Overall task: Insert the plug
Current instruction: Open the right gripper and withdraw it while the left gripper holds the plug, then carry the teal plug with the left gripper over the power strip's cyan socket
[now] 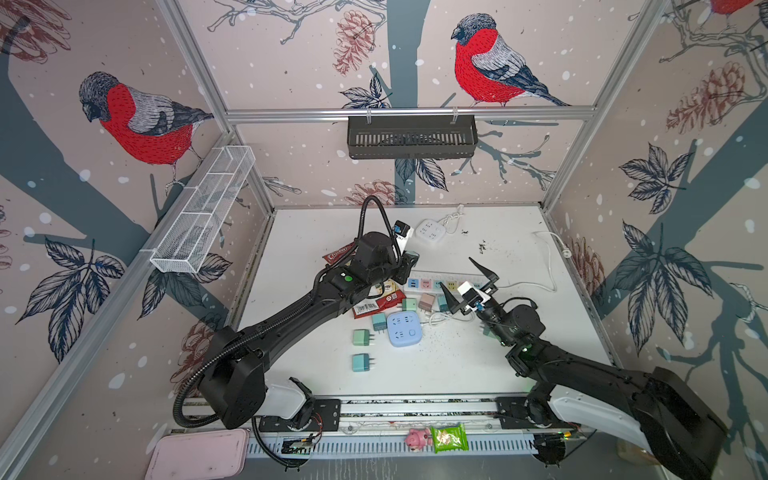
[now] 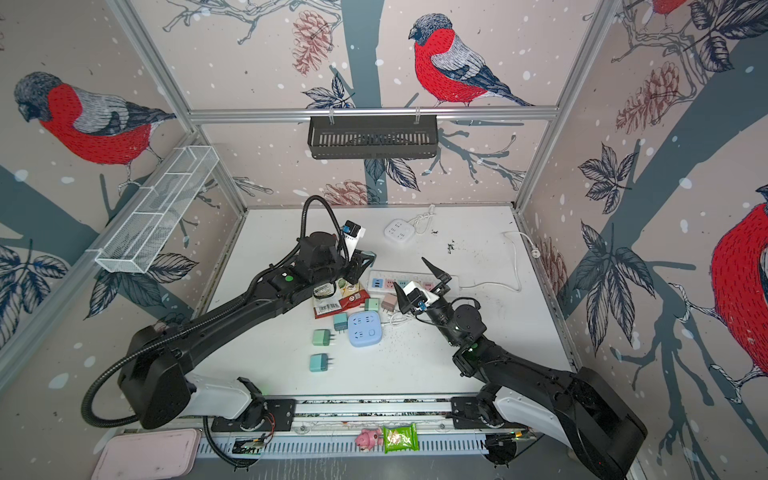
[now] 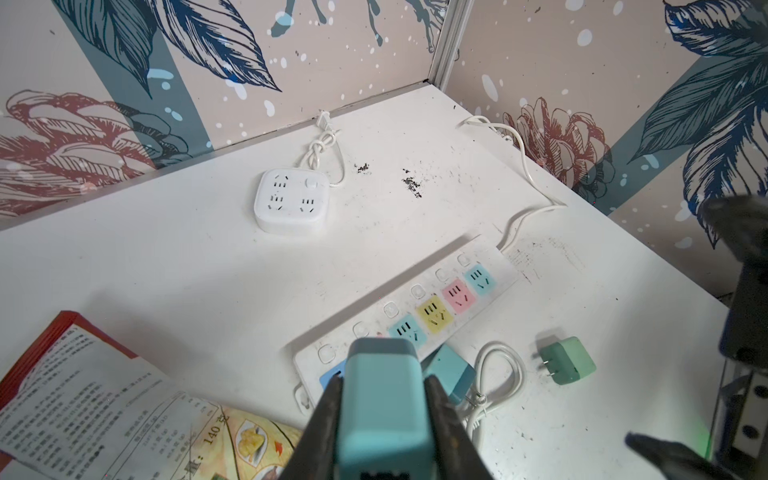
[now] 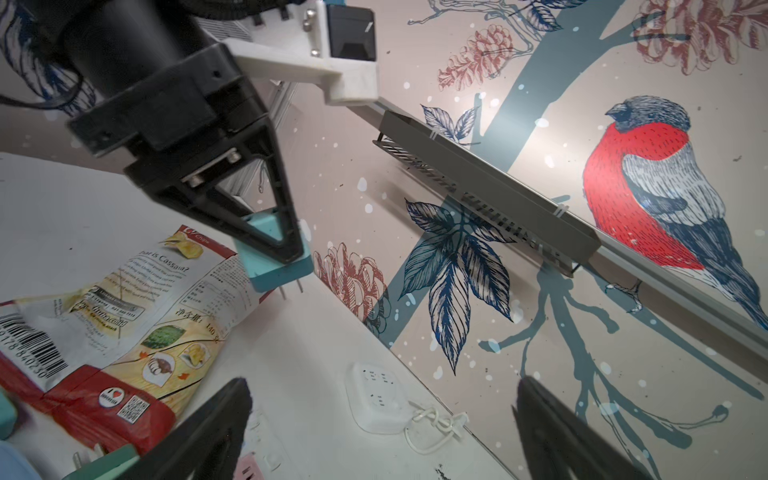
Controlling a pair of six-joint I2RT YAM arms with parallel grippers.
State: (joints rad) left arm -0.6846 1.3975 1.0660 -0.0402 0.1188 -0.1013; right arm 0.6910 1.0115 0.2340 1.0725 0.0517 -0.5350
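1. The left claw (image 3: 382,384) is clamped on a teal plug (image 4: 276,272), gripping its flat sides; two thin metal prongs (image 4: 300,286) point down, clear of the tabletop (image 3: 166,249)
2. The plug is a small, hard plastic block with rounded corners: likely light, rigid and smooth, so it could slip or twist under push; the flat sides near its middle look the best hold
3. Just beneath that claw lies a long white strip (image 3: 432,309), glossy plastic with pastel sockets (image 3: 457,293) in a row
4. The right claw (image 1: 456,272) hangs spread wide and empty above the strip
5. A crinkly foil snack bag (image 3: 104,395) lies beside the left claw
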